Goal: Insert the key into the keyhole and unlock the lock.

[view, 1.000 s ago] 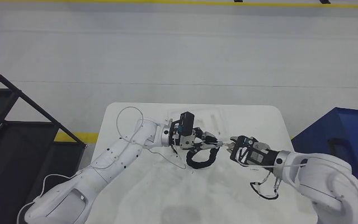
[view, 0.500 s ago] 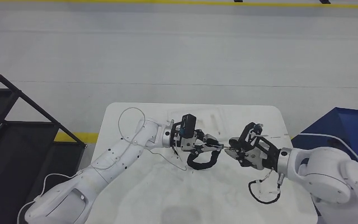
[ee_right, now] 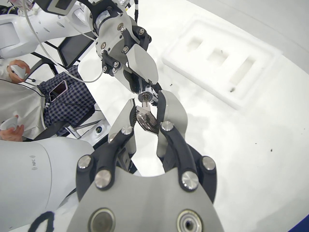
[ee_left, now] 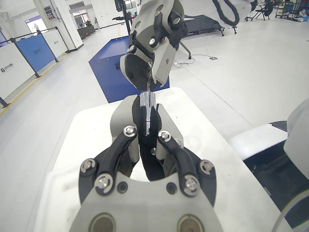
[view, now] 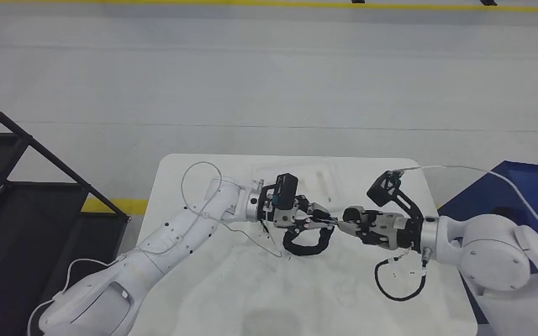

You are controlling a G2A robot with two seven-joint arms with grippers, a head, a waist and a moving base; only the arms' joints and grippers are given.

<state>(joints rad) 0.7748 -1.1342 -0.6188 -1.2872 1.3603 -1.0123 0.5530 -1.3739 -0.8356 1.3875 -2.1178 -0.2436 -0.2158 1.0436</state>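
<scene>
Insertion judged in hand: key (ee_right: 146, 118) blade set at keyhole (ee_right: 144, 95), depth not discernible. Chrome-barrelled lock (ee_left: 147, 103) clamped in left gripper (ee_left: 144, 112), fingers closed on it, above table (ee_right: 241, 158). Head of key pinched between right gripper (ee_right: 147, 103) fingers. Next: key to be pushed home along barrel axis, then turned, lock braced. Counted: one key, one lock, one foam tray (ee_right: 178, 57), three recesses (ee_right: 218, 56).

LAYOUT | left gripper (view: 318, 221) and right gripper (ee_right: 147, 98) are set tip to tip above the middle of the table (view: 336, 294) | lock (ee_left: 147, 112) is held in the left gripper, key (ee_right: 146, 118) in the right gripper | key tip is placed at the lock's end face | foam tray (ee_right: 183, 56) is laid on the table behind both grippers, toward the far edge
</scene>
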